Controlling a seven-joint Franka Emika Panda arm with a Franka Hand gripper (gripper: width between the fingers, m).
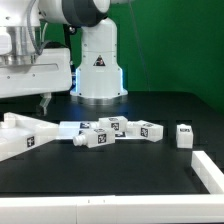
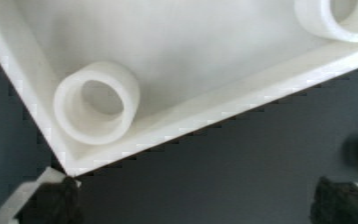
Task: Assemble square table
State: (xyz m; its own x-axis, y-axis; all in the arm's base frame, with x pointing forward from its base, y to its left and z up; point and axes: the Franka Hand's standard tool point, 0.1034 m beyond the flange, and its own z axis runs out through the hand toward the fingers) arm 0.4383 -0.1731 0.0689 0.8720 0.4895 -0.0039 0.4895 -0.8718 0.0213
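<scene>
The white square slab (image 1: 18,138) lies on the black table at the exterior view's left. In the wrist view one corner of the slab (image 2: 194,70) fills the picture, with a round hole (image 2: 98,100) near that corner and a second hole (image 2: 345,18) further along. My gripper (image 1: 42,104) hangs above the table just beside the slab. It is open and empty (image 2: 197,205), with the slab's corner tip close to one dark fingertip (image 2: 51,200). Several short white legs with tags lie in a loose row mid-table, among them one (image 1: 98,137), another (image 1: 146,130) and a separate one (image 1: 184,135).
The arm's white base (image 1: 98,60) stands at the back centre. A low white wall (image 1: 70,211) runs along the table's front edge and turns up the exterior view's right side (image 1: 210,170).
</scene>
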